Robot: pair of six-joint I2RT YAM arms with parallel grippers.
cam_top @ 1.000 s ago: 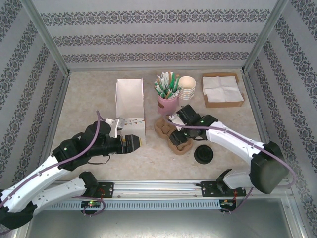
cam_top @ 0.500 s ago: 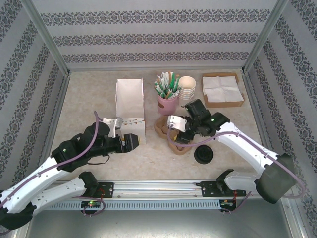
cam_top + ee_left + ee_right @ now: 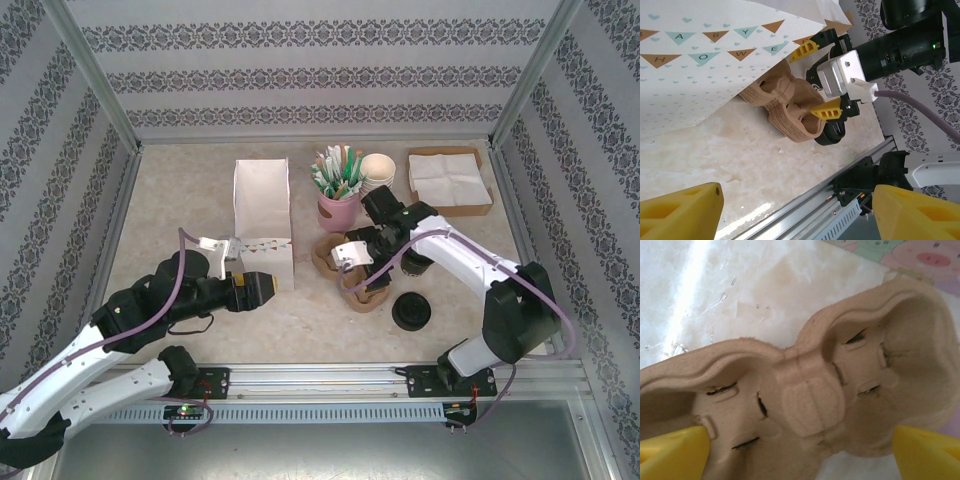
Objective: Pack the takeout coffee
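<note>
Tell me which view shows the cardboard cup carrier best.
Right wrist: the cup carrier appears close up, from above, both wells clear. Top external shows it small, its middle under the right hand. Left wrist shows it side-on, partly behind the paper bag.

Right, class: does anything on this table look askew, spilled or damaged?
Nothing spilled or torn. The brown moulded-pulp cup carrier lies diagonal to the table edge, and a round black plastic lid sits loose beside it.

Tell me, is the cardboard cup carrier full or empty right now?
Empty. In the right wrist view the two wells of the cup carrier show bare moulded pulp, with no cups seated.
</note>
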